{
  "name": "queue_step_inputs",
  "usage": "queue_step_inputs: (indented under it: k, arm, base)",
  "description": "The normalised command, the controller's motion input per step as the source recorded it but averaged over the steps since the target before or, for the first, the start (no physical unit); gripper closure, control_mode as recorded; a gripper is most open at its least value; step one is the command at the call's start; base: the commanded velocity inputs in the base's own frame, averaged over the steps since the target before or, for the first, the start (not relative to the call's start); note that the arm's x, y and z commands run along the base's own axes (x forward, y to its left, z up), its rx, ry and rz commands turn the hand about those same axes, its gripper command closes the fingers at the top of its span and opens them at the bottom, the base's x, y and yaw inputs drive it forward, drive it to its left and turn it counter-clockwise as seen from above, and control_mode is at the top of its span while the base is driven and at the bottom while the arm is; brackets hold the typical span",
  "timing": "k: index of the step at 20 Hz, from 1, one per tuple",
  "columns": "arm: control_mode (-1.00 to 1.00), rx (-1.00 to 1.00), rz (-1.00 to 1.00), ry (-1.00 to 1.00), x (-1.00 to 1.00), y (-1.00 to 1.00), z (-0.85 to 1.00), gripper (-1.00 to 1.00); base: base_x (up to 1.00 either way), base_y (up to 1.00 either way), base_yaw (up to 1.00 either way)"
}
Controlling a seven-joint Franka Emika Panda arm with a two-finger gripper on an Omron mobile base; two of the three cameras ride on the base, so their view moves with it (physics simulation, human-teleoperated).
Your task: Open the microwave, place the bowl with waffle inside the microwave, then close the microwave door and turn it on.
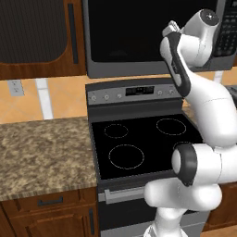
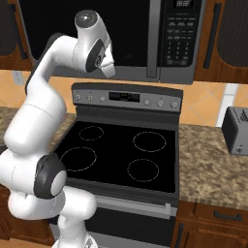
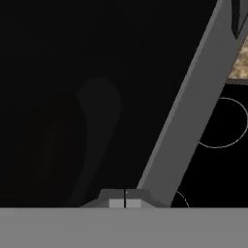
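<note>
The white jointed arm (image 1: pixel 203 139) is rising from in front of the black-topped stove (image 2: pixel 121 150) and bending up and forward, so that its hand is reaching the lower front of the large dark grey microwave (image 2: pixel 179 72) mounted above the stove. In the left base view the wrist is sitting in front of the microwave's right part, just left of the button panel (image 1: pixel 227 32); in the right base view it is sitting in front of the black glass microwave door (image 1: pixel 125 32), left of the long vertical grey handle (image 2: pixel 153 38).

In the hand view the gripper (image 3: pixel 125 203) is showing its two dark tips pressed together with no gap between them and nothing held. The camera there is looking at the dark glass, with the grey door frame (image 3: pixel 189 121) crossing the picture at a slant, and burner rings (image 3: pixel 220 123) of the stove showing beyond it.

The microwave door is lying flush with the front, closed.

Around the stove, the speckled granite desk (image 1: pixel 41 152) is running to its left, and another stretch of it (image 2: pixel 208 164) to its right is carrying a grey boxy toaster (image 2: pixel 237 131). Brown wooden cabinets (image 1: pixel 41 41) are flanking the microwave. Nothing is standing between the hand and the door.
</note>
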Motion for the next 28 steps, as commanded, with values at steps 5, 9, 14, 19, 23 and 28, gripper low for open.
queue_step_inputs:
  k: [5, 9, 14, 19, 23, 28]
  arm:
    - [-1.0, -0.02, 0.09, 0.25, 1.0, 0.08, -0.11, 1.0]
    - [-1.0, -0.32, 0.04, -0.28, 0.4, 0.57, -0.91, 1.0]
    - [-1.0, -0.24, 0.0, -0.44, -0.3, 0.42, -0.6, 1.0]
    - [-1.0, 0.04, 0.07, -0.32, -1.0, -0.27, 0.5, 1.0]
    - [-1.0, 0.15, 0.08, -0.13, -1.0, -0.7, 0.9, 1.0]
    - [-1.0, 0.28, 0.07, -0.17, -1.0, -0.91, 0.58, 1.0]
  base:
    - [0.0, 0.0, 0.0]
    - [0.0, 0.0, 0.0]
    - [0.0, 0.0, 0.0]
    - [0.0, 0.0, 0.0]
    - [0.0, 0.0, 0.0]
    - [0.0, 0.0, 0.0]
